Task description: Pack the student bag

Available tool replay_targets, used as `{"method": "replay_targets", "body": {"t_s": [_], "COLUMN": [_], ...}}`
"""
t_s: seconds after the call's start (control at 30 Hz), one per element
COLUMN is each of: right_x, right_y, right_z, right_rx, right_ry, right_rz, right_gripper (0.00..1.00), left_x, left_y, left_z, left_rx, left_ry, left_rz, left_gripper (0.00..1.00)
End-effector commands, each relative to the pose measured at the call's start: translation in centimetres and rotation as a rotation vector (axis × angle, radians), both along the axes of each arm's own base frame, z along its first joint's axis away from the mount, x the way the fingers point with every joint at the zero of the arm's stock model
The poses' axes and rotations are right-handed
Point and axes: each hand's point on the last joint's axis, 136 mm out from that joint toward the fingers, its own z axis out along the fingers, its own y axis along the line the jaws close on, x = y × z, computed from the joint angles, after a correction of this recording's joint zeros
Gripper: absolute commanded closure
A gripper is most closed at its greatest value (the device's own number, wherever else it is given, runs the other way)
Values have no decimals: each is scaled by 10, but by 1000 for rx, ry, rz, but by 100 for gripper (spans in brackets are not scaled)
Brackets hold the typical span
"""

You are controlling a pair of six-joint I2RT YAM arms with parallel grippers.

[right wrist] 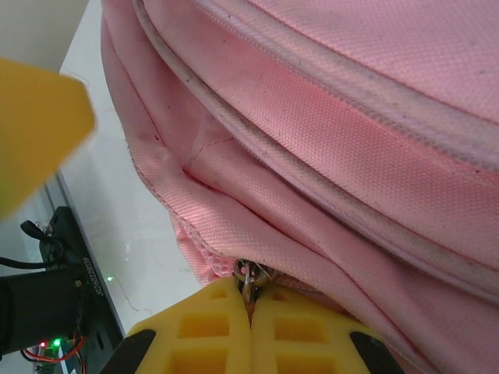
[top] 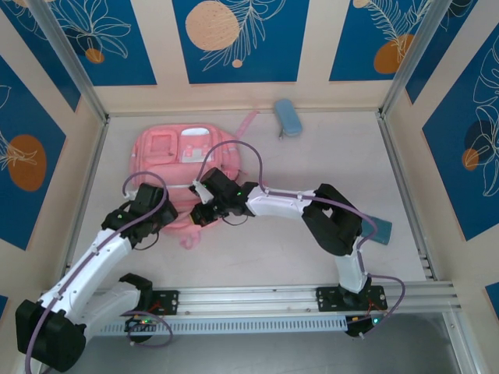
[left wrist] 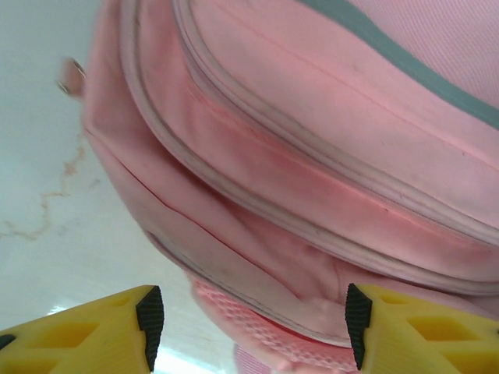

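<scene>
**Step in hand (judged from the layout):** opening the bag's zip, before anything is put in.

**Left:** the left gripper (left wrist: 251, 327) has its jaws apart and holds nothing. It faces the near left corner of the student bag (top: 175, 152). The pink fabric and its piped seams lie just ahead of the yellow fingertips (left wrist: 148, 315) and between them; contact cannot be told.

**Centre:** the bag lies flat on the table (top: 327, 171), toward its far left side, with the front pockets upward.

**Right of centre:** the right gripper (right wrist: 249, 315) has its fingers pressed together and pinches what appears to be a small metal zipper pull (right wrist: 248, 274) at the bag's near edge.

**Further right:** a light-blue pencil case (top: 288, 118) lies well apart from the bag by the back wall, not yet packed.

**Next move (a judgement):** the left gripper would need to clamp the fabric as an anchor while the right draws the pull along its track. Without that hold, the soft bag would likely drag.
</scene>
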Motion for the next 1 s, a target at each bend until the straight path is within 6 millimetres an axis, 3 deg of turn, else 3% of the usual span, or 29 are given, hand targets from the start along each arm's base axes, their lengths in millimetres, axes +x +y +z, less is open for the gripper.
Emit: {"method": "replay_targets", "body": {"t_s": [0.0,0.43,0.6,0.77,0.97], "right_x": [3,-12,-11,-1,10], "right_y": [18,14,-1,-38,-90], "right_z": [23,19,14,5,-8], "right_rx": [81,64,-5,-152,-335], "right_ry": [-15,-2,-44,-119,-202], "right_rz": [17,48,14,-93,-210], "right_gripper": [100,100,100,100,100], "left_x": [2,19,19,14,9], "left_y": [-14,-27,-25,-12,-4], "left_z": [-14,-28,-34,-33,-29], "left_rx": [-121,-162,-134,-68,-25], "left_ry": [9,16,35,21,19], "left_rz": [26,15,6,20,11], "left_gripper": [36,38,55,86,100]}}
